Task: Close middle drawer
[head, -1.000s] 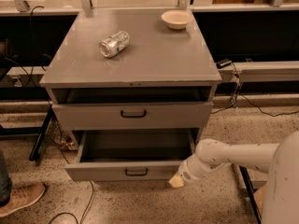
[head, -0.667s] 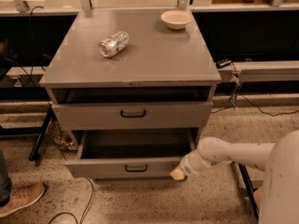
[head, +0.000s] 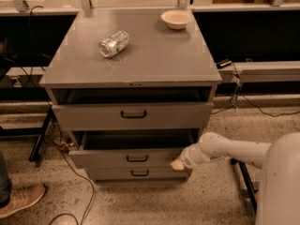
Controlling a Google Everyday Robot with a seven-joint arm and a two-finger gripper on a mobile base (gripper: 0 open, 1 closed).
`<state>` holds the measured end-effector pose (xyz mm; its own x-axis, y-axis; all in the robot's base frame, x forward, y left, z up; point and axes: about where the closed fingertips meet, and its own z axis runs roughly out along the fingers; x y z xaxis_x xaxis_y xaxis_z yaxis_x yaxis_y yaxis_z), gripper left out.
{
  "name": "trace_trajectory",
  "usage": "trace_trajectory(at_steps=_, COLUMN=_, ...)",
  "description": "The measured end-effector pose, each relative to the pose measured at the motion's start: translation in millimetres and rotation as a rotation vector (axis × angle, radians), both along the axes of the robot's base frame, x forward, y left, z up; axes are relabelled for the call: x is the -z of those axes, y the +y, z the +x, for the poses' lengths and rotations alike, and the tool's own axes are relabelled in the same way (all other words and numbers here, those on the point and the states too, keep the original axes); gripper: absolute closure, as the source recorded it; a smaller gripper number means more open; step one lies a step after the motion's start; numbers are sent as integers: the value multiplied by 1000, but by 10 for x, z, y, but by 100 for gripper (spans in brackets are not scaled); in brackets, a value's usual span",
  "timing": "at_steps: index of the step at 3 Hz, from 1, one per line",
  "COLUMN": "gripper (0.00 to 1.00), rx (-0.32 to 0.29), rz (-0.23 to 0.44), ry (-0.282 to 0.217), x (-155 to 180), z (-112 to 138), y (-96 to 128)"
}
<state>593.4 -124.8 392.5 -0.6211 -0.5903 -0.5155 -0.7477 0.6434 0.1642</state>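
Middle drawer: I am looking at the middle drawer [head: 103,159], a wide grey metal one. It is sitting in the grey cabinet [head: 140,64] between the top drawer [head: 89,117] with its taller front and the lowest drawer [head: 110,174].
Its front: the low, plain panel is carrying a small black pull handle [head: 137,158] at its centre.
Its position: it is standing pulled out, with the panel jutting forward of the lowest drawer's front. The shadowed inside of the tray is showing behind the panel.
Pincer place: my gripper [head: 177,164] is sitting low at the right end of that front panel, well to the right of the handle. Its pale yellowish tip is seeming to touch the panel's right edge.
Pincer state: it is together.
Arm: my white arm [head: 225,149] is reaching in from the right, just above the floor.
Cabinet top: a silver can [head: 114,43] is lying on its side left of centre. A pale bowl [head: 176,18] is resting near the back right corner, well apart from the can.
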Motion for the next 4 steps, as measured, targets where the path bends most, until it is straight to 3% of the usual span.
trace_trajectory(at_steps=3, gripper=100, rx=17, rz=39, ry=-78, x=-26, z=445, y=-43)
trace_trajectory(at_steps=4, gripper=100, rx=9, rz=70, ry=-87, x=-128, z=230, y=-74)
